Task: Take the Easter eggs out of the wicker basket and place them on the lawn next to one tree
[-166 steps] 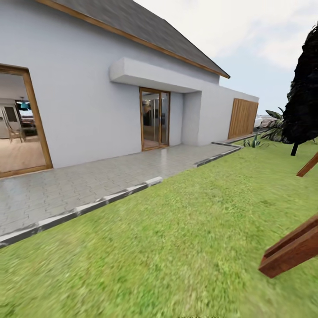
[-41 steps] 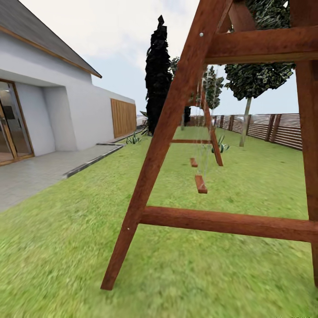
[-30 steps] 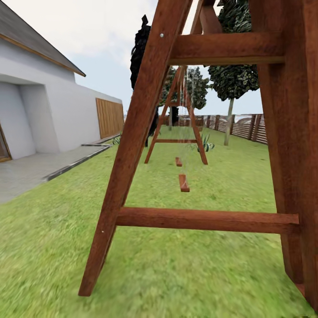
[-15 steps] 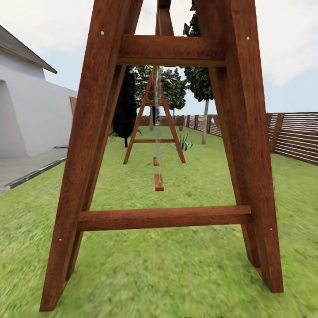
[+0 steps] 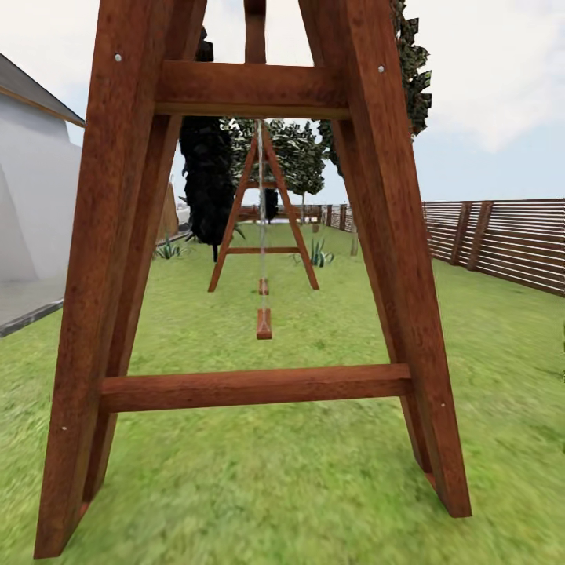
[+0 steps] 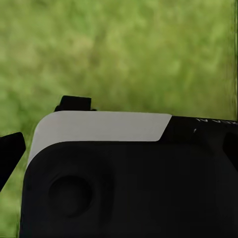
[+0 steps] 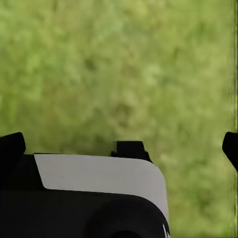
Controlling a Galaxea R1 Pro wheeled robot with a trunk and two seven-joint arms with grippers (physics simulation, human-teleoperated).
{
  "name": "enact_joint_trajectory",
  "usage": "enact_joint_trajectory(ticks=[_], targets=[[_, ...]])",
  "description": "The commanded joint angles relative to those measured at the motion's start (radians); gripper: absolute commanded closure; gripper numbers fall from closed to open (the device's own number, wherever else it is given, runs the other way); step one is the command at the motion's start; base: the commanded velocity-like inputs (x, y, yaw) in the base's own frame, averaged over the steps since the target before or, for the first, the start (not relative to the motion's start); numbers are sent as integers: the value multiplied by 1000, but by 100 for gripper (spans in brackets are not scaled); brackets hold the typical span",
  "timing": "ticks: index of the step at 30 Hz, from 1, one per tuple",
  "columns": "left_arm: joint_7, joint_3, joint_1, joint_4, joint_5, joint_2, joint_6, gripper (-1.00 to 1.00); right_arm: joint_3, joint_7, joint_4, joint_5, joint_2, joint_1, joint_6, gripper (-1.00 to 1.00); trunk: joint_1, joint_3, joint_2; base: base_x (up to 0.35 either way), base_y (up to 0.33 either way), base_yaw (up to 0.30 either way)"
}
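1. Step in hand, judged: travel and search. The robot faces a wooden swing frame (image 5: 235, 235) standing on the lawn (image 5: 502, 369). No basket or eggs can be made out in these pictures, so where they are cannot be told.

2. Advice: steer the base around the near legs of the swing frame rather than between them; the lower crossbar (image 5: 255, 387) blocks the gap. The open grass on the fence (image 5: 502, 239) side of the frame looks like the freer route.

3. Candidate trees stand beyond the swing frame: a leafy tree (image 5: 302, 157) seen through the frame, and a dark narrow tree (image 5: 205, 180) toward the house (image 5: 31, 196). The trunk should be checked before choosing one.

4. Two swing seats (image 5: 264, 322) hang inside the frame.

5. Left wrist view: dark fingertips (image 6: 10, 153) show at the picture's edge over blurred grass. Right wrist view: fingertips (image 7: 11, 148) at both edges, grass between.

6. Fingers, judged: right pair spread wide and holding nothing; left pair's opening cannot be told.
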Motion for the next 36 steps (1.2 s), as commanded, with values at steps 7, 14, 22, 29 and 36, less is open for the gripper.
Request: enact_joint_trajectory(ticks=[7, 14, 22, 29, 36], targets=[[-4, 2, 0, -1, 10, 0, 1, -100, 0, 0, 1, 0, 0, -1, -3, -100, 0, -1, 0, 0, -331, 0], [-4, 2, 0, -1, 10, 0, 1, -100, 0, 0, 1, 0, 1, -1, -3, -100, 0, -1, 0, 0, -331, 6], [-4, 2, 0, -1, 10, 0, 1, -100, 0, 0, 1, 0, 1, -1, -3, -100, 0, -1, 0, 0, -331, 207], [-4, 2, 0, -1, 10, 0, 1, -100, 0, 0, 1, 0, 1, -1, -3, -100, 0, -1, 0, 0, -331, 115], [-4, 2, 0, -1, 10, 0, 1, -100, 0, 0, 1, 0, 1, -1, -3, -100, 0, -1, 0, 0, -331, -18]])
